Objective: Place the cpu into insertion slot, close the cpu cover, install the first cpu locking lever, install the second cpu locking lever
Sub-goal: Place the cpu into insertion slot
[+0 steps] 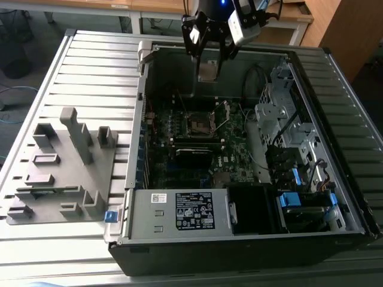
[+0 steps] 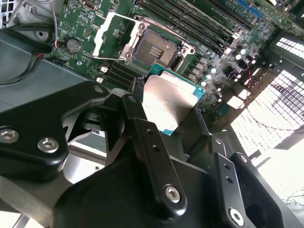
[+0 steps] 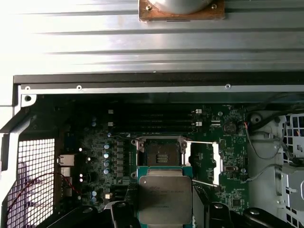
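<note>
My gripper (image 1: 207, 67) hangs above the open computer case, shut on the cpu (image 1: 207, 70), a flat square chip with a silver-tan face and green edge. The cpu (image 2: 167, 103) sits between the black fingers (image 2: 151, 142) in the second wrist view, and the cpu (image 3: 164, 198) appears again in the first wrist view. Below it on the motherboard lies the insertion slot (image 1: 198, 124) (image 2: 155, 49) (image 3: 161, 153), bare with a dark middle. The cpu cover (image 2: 113, 34) (image 3: 216, 163) is swung open beside the slot. The thin locking levers (image 1: 222, 119) stand raised.
The case's metal wall (image 1: 173, 75) stands behind the gripper. Drive cages (image 1: 281, 113) and cables fill the exterior view's right side. Long black memory slots (image 2: 204, 21) run beside the socket. A grey fixture block (image 1: 63, 167) rests on the slatted table at the exterior view's left.
</note>
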Tool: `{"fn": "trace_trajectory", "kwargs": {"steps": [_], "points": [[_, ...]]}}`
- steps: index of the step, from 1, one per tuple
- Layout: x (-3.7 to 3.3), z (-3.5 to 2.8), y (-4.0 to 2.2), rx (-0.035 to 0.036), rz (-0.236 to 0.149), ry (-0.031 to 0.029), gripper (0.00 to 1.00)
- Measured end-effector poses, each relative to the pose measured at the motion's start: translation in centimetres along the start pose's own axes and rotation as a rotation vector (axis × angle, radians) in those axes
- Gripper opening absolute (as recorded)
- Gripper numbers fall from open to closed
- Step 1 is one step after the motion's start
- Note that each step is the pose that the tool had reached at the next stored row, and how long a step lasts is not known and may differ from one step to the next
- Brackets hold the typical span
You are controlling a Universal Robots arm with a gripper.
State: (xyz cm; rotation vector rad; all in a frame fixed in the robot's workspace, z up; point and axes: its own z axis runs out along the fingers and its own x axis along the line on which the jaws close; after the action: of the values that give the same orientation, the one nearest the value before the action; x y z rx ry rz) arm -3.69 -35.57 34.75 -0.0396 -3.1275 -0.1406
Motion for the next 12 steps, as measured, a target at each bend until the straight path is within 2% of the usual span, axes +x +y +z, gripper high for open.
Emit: {"fn": "trace_trajectory", "kwargs": {"steps": [12], "points": [[-0.01, 0.59, -0.05, 0.0000, 0.000, -0.0001, 0.54]]}}
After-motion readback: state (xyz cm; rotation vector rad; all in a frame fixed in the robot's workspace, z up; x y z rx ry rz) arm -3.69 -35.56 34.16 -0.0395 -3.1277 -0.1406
